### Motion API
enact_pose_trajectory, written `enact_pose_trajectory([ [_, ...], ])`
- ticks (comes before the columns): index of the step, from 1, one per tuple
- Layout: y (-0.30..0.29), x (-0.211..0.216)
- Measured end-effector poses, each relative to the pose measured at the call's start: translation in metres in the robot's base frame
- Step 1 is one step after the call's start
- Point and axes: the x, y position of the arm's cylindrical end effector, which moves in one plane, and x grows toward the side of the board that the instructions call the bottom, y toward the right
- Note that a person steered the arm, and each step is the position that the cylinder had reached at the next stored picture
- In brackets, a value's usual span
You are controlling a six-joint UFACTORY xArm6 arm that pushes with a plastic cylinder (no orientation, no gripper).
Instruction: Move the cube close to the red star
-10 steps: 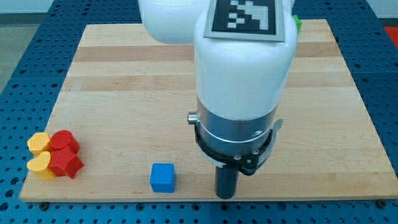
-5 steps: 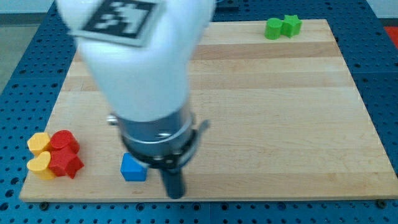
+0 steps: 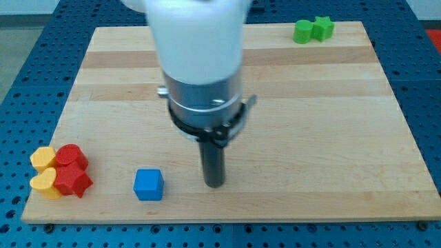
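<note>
the wooden board [image 3: 331, 124] fills the view. my tip [image 3: 215, 184] rests near the view's bottom, right of the blue cube [image 3: 148, 184] and apart from it; there is no claw. the red star [image 3: 73, 181] sits at the view's left edge, touching yellow blocks [image 3: 43, 171].

Blue cube [image 3: 148, 184] near the bottom edge of the wooden table [image 3: 331, 124]. To the cube's right, apart from it: my tip [image 3: 214, 184], at about the same level. To the cube's left, well apart: red star [image 3: 72, 181], a second red block [image 3: 71, 157] just above it, two yellow blocks [image 3: 44, 171] touching them. Far to the cube's upper right, at the table's top edge: two green blocks [image 3: 313, 29] side by side.
</note>
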Motion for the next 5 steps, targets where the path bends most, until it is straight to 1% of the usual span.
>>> enact_pose_trajectory([
  [1, -0.022, 0.018],
  [3, -0.133, 0.019],
  [4, -0.145, 0.019],
  [5, -0.104, 0.019],
])
